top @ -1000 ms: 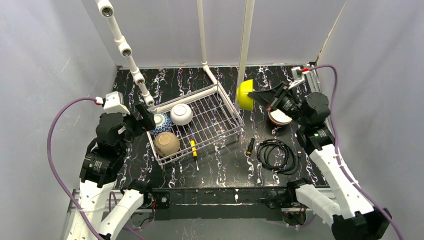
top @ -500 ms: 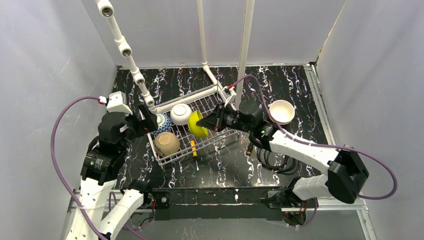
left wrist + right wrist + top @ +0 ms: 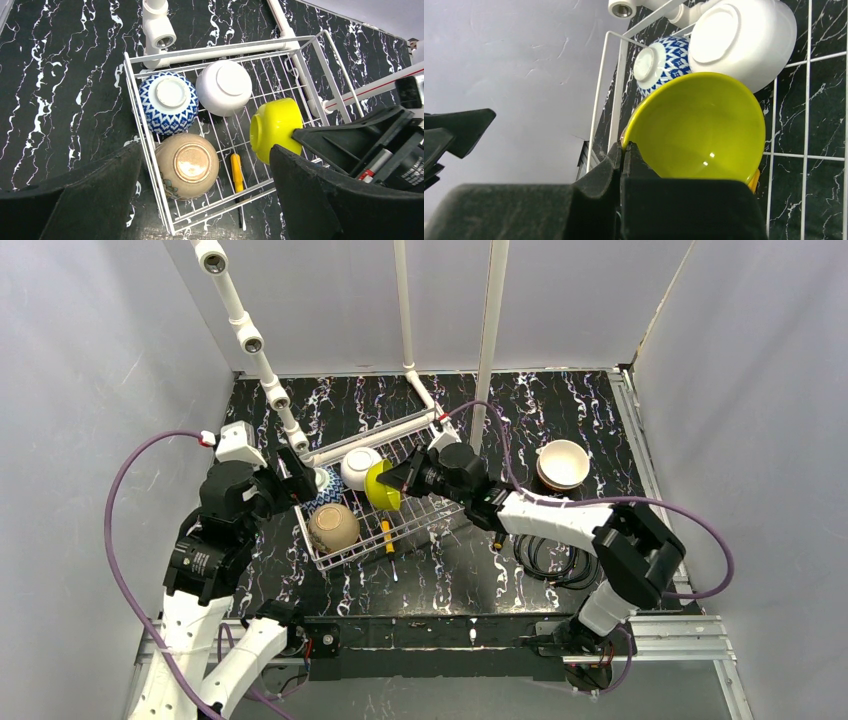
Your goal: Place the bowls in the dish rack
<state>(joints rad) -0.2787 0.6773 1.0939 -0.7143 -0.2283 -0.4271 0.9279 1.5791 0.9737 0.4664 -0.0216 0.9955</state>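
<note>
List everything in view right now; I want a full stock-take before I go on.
dish rack: one, white wire, left-centre of the table
blue-white bowl: one, upside down, rack's far left corner
white bowl: one, upside down in the rack, beside the blue-white one
tan bowl: one, upside down, rack's near left corner
yellow-green bowl: one, on its side over the rack
stacked bowls: at least two, pale one on a darker one, on the table right of the rack
screwdriver: one, yellow handle, on the table under the rack's near edge
cable: one coil, black, near right
pipes: several, white, at the back
table: black, white veining
left fingers: black, open, at the rack's left edge
right fingers: black, shut on the yellow-green bowl's rim
</note>
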